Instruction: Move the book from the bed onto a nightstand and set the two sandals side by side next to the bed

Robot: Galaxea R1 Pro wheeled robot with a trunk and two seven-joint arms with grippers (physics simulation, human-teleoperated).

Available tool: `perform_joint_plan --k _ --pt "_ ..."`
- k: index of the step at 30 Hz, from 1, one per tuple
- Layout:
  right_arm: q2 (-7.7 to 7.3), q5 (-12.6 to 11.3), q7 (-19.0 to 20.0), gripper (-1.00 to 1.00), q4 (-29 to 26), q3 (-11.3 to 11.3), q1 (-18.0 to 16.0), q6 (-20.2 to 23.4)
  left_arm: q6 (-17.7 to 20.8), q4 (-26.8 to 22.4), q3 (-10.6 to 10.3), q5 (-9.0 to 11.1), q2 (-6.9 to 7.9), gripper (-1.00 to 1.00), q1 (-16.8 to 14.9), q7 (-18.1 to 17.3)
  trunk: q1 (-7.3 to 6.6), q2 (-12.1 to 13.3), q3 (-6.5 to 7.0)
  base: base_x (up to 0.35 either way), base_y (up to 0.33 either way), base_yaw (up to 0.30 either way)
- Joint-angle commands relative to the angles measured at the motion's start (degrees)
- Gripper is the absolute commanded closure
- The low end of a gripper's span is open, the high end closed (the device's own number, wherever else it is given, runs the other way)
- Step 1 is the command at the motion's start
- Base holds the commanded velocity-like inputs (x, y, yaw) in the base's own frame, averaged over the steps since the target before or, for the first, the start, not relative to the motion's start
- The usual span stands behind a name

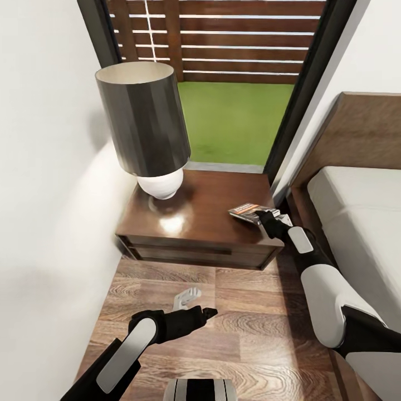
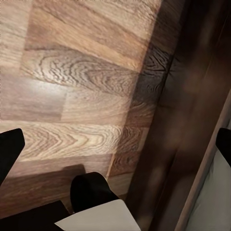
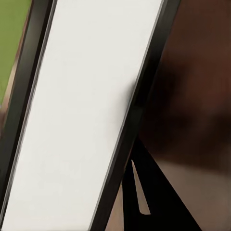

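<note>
- Dark brown glossy wood makes up the nightstand [image 1: 206, 223], which stands between the white wall and the bed [image 1: 356, 223]; a lamp [image 1: 146, 125] with a dark shade takes its wall-side half, so the bed-side corner is the free spot for a book.
- Over that bed-side corner the book [image 1: 246, 211] lies almost flat, its far end low over the top; whether it already rests on the wood I cannot tell.
- Right gripper [image 1: 264, 216] sits at the book's near edge, fingers closed on it, the arm reaching in from the bed side.
- Left gripper [image 1: 203, 313] hangs low over the plank floor [image 1: 250, 328] in front of the nightstand, well apart from the book; it seems empty, but how far apart its fingers stand I cannot tell.
</note>
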Motion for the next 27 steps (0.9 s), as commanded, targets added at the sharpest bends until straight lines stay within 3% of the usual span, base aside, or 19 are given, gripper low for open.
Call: perform_joint_plan --k 1,12,27 --pt "-0.01 1.62 -0.88 1.00 0.10 -0.40 0.04 0.38 -0.12 -0.09 -0.12 0.51 0.05 -1.00 -0.04 0.59 0.00 -0.01 -0.05 0.039 0.000 0.000" --pt "-0.03 1.62 -0.88 1.00 0.23 -0.41 0.24 0.33 -0.43 -0.10 -0.18 -1.41 -0.32 -1.00 -0.01 0.58 0.00 -0.01 -0.05 0.127 0.000 0.000" --pt "0.31 1.68 -0.85 1.00 0.26 -0.24 0.29 -0.24 -0.52 -0.18 0.30 -1.64 -1.20 -1.00 0.28 0.83 0.00 -0.01 -0.05 0.033 0.000 0.000"
